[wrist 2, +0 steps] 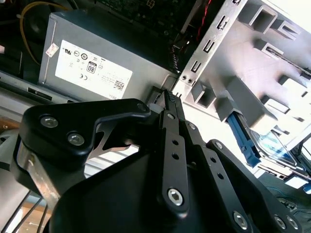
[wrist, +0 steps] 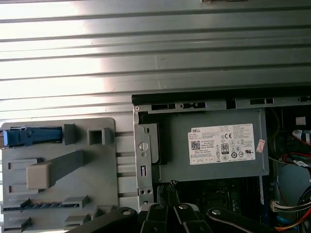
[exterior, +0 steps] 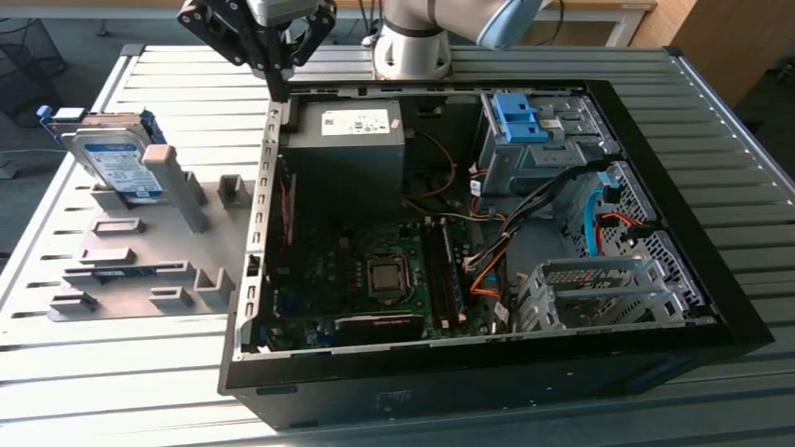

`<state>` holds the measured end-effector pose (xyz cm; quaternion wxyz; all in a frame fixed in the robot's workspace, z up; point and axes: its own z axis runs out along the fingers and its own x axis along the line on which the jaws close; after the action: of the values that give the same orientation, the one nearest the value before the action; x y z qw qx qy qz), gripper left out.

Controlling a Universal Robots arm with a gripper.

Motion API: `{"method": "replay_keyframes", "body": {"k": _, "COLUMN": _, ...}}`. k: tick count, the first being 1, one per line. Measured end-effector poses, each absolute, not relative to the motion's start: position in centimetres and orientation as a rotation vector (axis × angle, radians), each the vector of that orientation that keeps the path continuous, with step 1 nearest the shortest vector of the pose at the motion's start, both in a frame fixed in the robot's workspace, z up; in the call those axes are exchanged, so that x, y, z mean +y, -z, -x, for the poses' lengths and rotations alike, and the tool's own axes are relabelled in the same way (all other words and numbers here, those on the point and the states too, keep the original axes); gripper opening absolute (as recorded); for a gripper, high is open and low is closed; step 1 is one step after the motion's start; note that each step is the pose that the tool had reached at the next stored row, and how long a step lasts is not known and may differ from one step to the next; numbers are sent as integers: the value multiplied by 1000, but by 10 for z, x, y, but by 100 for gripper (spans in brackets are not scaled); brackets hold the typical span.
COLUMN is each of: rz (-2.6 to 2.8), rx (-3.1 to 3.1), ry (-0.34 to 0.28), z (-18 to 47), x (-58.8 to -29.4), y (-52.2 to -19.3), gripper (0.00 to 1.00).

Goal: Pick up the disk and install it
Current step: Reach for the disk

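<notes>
I'm watching my arm (exterior: 410, 42) showing as a pale silver-grey column with a light-blue joint cap. Its gripper (wrist 2: 168, 94) is showing matte black linkage plates, dotted with round silver screw heads and tapering to a narrow tip.

The pincer (exterior: 278, 86) hangs near the top of the exterior view, toward the exterior view's left of the arm's white base column (exterior: 412, 45), and points straight down. Its black fingers (exterior: 275, 67) taper to one narrow tip, pressed together with nothing between them. In the second wrist view the fingers (wrist 2: 173, 145) lie side by side, and black linkage bars (wrist 2: 87, 121) with silver bolts spread out behind them. A light-blue joint cover (exterior: 509, 19) sits on the arm beside the column.
</notes>
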<state>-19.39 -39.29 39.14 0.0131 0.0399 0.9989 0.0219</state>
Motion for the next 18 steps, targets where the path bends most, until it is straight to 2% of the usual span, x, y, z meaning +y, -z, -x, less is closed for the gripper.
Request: {"method": "replay_keyframes", "body": {"k": 18, "rz": -124, "rx": 3113, "ry": -68, "z": 212, "x": -392, "y": -391, "gripper": 11}}
